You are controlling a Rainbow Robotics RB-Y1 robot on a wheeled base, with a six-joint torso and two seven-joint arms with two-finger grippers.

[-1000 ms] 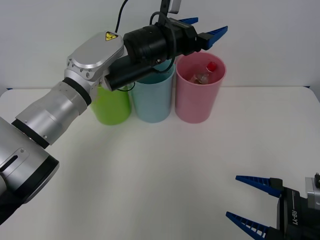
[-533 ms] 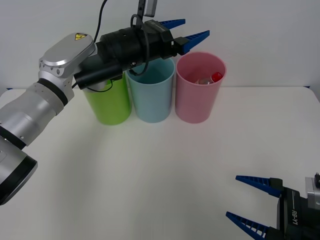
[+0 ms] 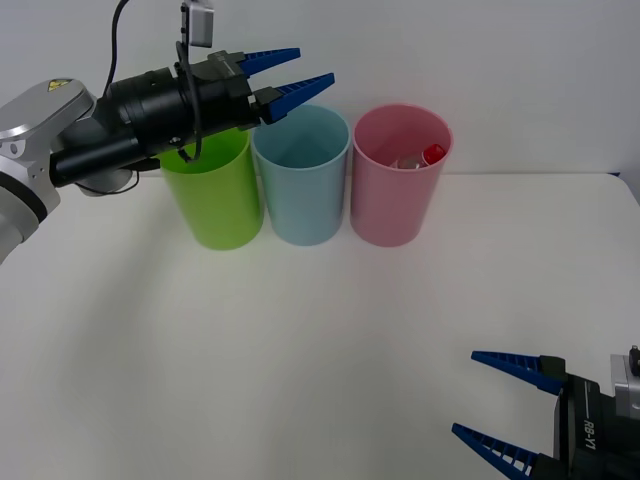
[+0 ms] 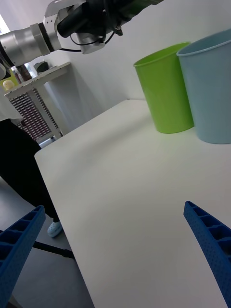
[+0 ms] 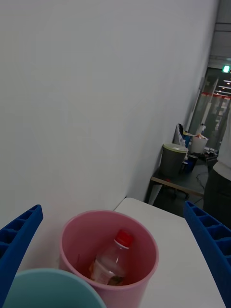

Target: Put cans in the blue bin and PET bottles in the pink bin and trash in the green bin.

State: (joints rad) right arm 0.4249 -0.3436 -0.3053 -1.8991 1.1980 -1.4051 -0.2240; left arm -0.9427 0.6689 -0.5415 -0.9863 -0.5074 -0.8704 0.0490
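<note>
- Lime-green plastic comes first: the green bin (image 3: 213,195) stands upright on the counter (image 3: 300,340) right beneath the left claw (image 3: 290,82), its wide mouth facing up so trash can be dropped straight in.
- Just past that claw's tips, and a little below them, the blue bin (image 3: 300,175) stands touching or nearly touching the green one; I can see nothing inside it from the front.
- The left claw hangs in the air above the rims of these two bins, its ribbed blue fingers (image 3: 268,58) spread wide apart, gripping nothing and touching nothing.
- Beyond the left claw's tips, one bin farther on, the pink bin (image 3: 400,180) closes the row of three, which sits along the back of the counter against the wall, probably so that each sort of rubbish has a mouth within one arm's sweep.
- Inside the pink bin lies the PET bottle (image 5: 109,262), clear with a red cap (image 3: 433,153), leaning on the inner wall with the cap up, so that item looks sorted.
- The right claw (image 3: 505,398) waits low at the near edge of the counter, well apart from all three bins, its fingers (image 4: 211,245) wide open with only bare counter between them.
</note>
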